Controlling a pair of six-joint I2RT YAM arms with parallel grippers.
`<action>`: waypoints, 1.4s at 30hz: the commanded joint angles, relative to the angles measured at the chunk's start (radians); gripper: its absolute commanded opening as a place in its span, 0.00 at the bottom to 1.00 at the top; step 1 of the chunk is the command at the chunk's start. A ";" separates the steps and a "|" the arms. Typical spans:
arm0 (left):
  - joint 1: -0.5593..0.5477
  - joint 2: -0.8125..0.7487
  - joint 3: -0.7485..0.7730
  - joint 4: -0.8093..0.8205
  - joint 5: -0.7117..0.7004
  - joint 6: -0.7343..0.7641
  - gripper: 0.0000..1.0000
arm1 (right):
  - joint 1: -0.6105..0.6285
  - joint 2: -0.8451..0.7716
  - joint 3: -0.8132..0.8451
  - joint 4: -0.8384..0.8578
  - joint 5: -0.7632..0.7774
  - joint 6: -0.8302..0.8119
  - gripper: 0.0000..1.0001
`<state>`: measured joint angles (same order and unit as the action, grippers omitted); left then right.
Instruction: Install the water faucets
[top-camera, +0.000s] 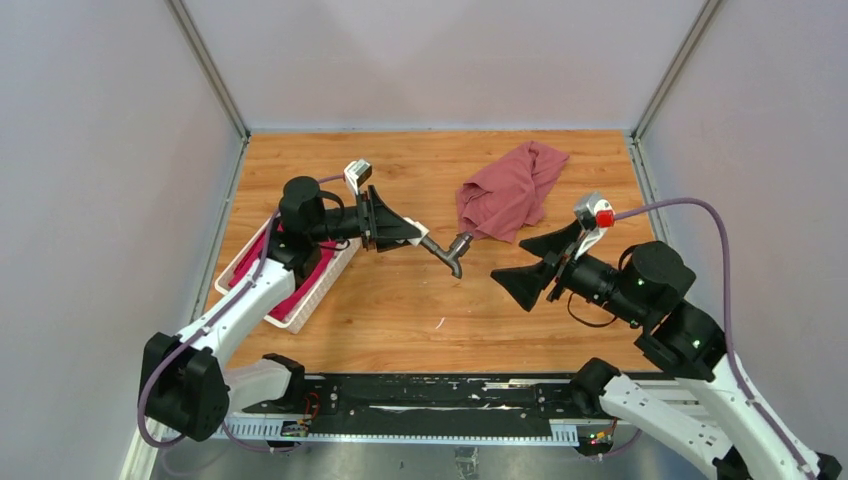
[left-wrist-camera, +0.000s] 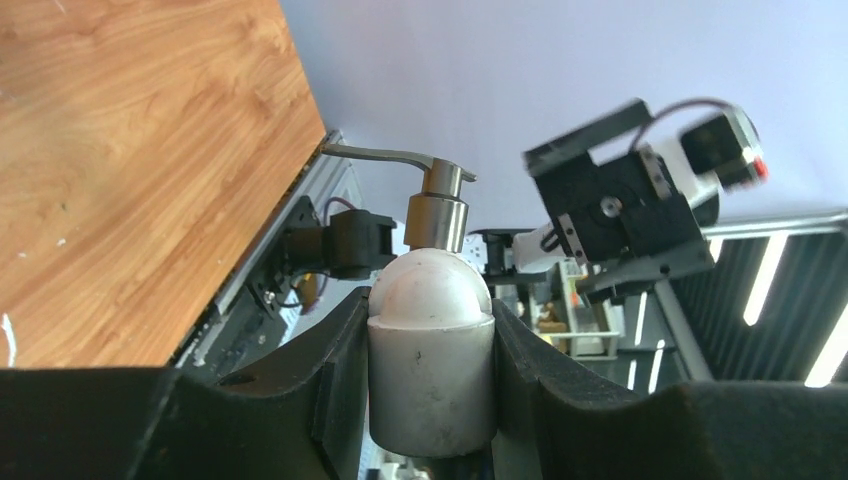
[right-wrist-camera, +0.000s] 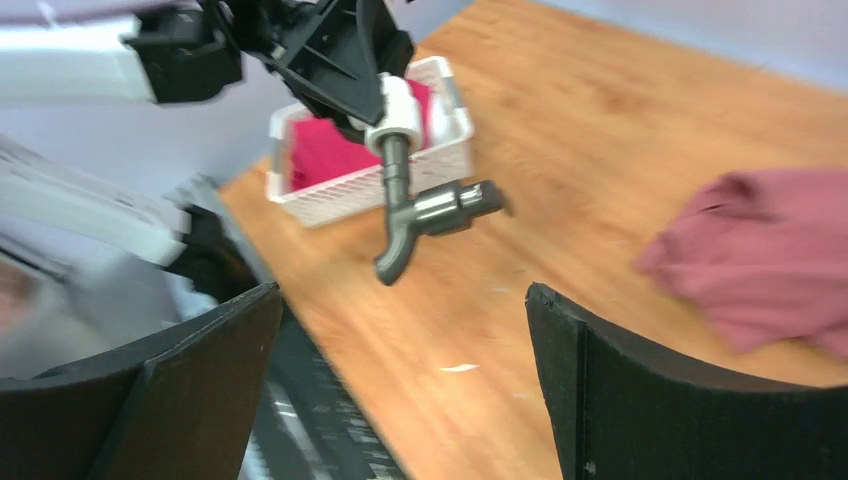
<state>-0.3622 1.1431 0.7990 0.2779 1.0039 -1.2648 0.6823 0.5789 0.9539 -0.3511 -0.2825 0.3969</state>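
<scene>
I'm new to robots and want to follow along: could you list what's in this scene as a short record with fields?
left end effector: shut on white fitting, above the table
grey tap: joined to the fitting, off the table
right end effector: open, empty, facing the tap, not touching
red cloth: crumpled, far side of table
white basket: left edge, pink fabric inside

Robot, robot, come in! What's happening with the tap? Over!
Left gripper shut on white fitting, grey tap sticking out of it. Right gripper open, empty, apart from tap. Nothing between them; red cloth off behind.
</scene>
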 joint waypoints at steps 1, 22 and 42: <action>0.005 0.039 -0.014 0.038 0.005 -0.113 0.00 | 0.188 0.064 0.098 -0.234 0.336 -0.464 0.97; 0.009 0.082 -0.017 0.038 0.021 -0.125 0.00 | 0.738 0.492 -0.138 0.481 1.128 -1.381 0.82; 0.009 0.037 -0.006 0.037 0.054 -0.037 0.00 | 0.502 0.380 -0.018 0.197 0.554 -0.458 0.00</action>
<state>-0.3508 1.2255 0.7776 0.2771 1.0100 -1.3338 1.2766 1.0145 0.9012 -0.1234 0.5346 -0.4095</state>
